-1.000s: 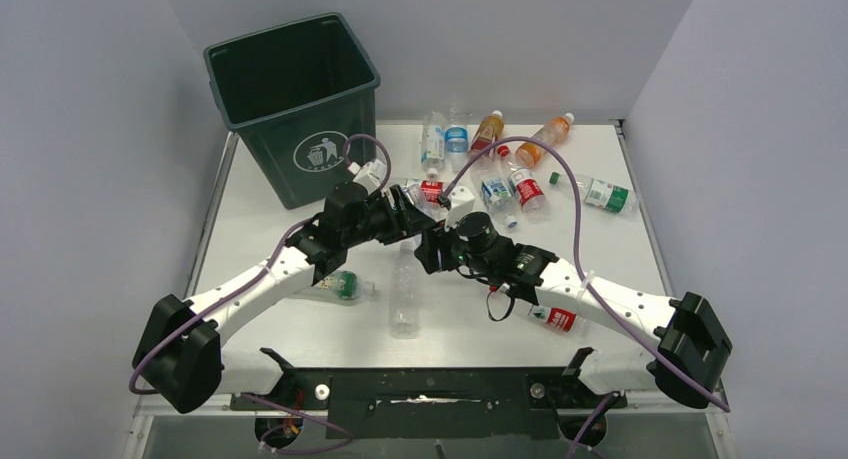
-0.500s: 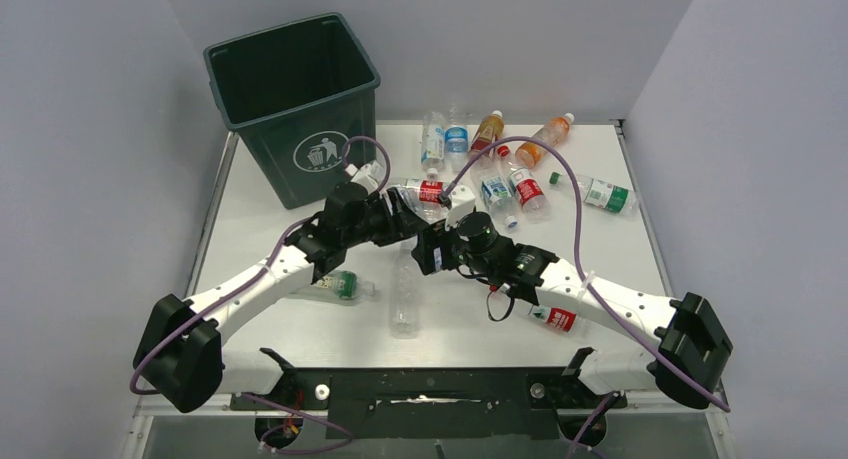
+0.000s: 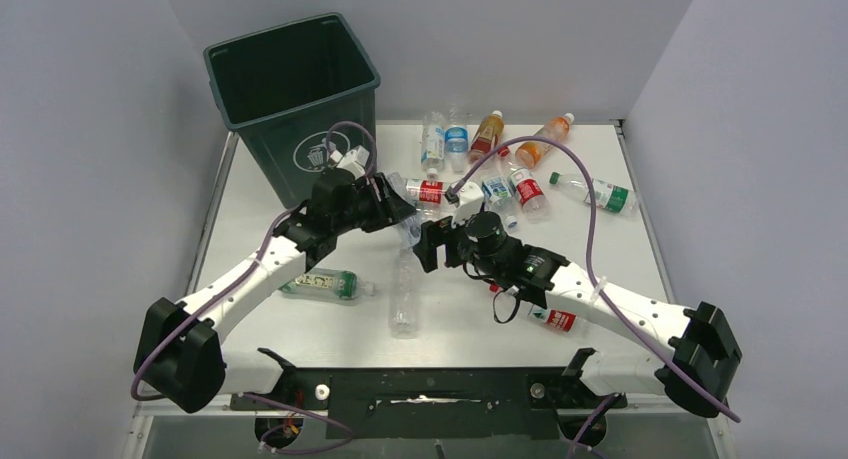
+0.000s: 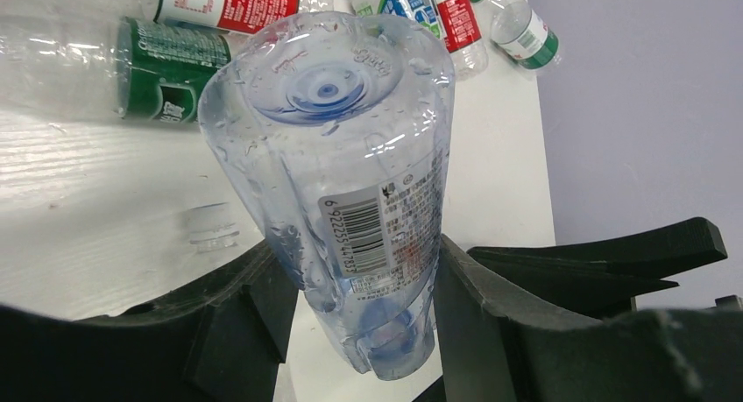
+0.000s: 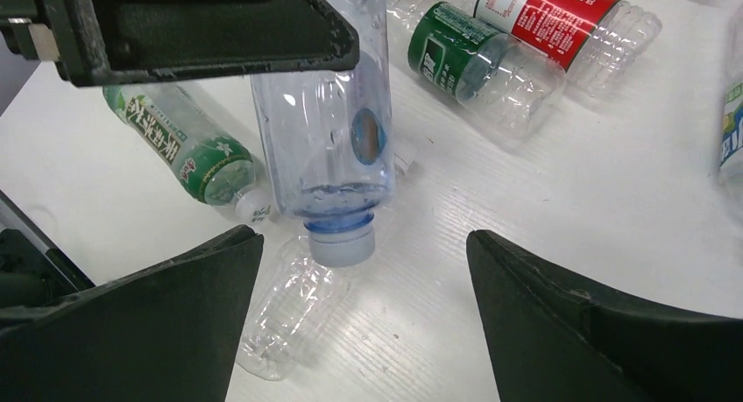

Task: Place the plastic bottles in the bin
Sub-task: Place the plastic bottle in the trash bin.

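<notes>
Left wrist: left jaws tight on clear bottle point(image 4: 337, 148) (right jaws spread) over tabletop point(image 4: 88, 218)

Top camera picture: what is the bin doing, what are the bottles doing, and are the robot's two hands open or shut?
bin: upright, top open.
clear bottle: gripped, cap pointing down.
left gripper: shut on the clear bottle.
right gripper: open, holding nothing.
green-label bottle: lying on its side on the table.
orange bottles: lying on the table, not in the bin.
</notes>
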`<action>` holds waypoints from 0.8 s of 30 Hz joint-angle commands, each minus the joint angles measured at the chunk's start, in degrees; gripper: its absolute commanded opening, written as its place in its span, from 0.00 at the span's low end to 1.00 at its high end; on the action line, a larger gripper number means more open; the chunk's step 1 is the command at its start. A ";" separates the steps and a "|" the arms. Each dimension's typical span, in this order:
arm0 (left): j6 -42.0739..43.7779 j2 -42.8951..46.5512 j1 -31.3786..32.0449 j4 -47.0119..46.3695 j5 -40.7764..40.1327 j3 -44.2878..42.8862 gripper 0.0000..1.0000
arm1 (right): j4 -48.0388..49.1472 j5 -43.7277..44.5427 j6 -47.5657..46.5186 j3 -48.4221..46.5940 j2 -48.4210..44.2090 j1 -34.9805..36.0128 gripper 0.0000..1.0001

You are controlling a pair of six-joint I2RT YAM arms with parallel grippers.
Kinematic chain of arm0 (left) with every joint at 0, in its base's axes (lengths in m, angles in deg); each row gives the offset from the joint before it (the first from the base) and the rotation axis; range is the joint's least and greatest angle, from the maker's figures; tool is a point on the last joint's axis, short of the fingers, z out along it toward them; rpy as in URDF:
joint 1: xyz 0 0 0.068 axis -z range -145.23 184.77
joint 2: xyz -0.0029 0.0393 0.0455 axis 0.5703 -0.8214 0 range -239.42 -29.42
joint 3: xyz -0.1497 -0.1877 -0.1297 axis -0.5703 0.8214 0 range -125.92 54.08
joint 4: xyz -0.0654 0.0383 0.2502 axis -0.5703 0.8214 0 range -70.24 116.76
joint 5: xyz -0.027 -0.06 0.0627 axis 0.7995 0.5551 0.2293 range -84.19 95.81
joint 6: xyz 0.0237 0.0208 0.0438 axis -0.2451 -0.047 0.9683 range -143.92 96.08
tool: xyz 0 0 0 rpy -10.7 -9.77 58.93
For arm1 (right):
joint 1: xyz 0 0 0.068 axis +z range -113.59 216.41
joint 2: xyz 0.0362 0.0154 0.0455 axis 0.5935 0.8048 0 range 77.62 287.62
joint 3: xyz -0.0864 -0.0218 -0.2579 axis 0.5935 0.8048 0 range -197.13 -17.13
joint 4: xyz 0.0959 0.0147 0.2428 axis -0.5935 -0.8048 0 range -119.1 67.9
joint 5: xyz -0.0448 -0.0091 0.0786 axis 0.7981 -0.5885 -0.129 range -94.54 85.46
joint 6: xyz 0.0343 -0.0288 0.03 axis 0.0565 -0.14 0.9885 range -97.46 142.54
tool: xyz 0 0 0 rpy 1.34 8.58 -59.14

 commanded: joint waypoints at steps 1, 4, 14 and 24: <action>2.21 1.73 -1.73 0.36 0.34 -4.10 0.42 | 2.63 2.03 -0.36 0.86 -2.55 0.45 0.92; 2.79 2.15 -2.44 1.29 0.36 -4.91 0.42 | 2.46 2.71 -0.31 1.23 -3.29 0.45 0.98; 4.57 3.72 -4.03 4.91 0.16 -8.78 0.42 | 2.11 5.39 0.76 3.19 -6.83 0.51 0.98; 6.89 5.08 -5.31 8.79 -1.03 -13.68 0.42 | 1.36 8.74 2.07 5.43 -10.22 0.43 0.98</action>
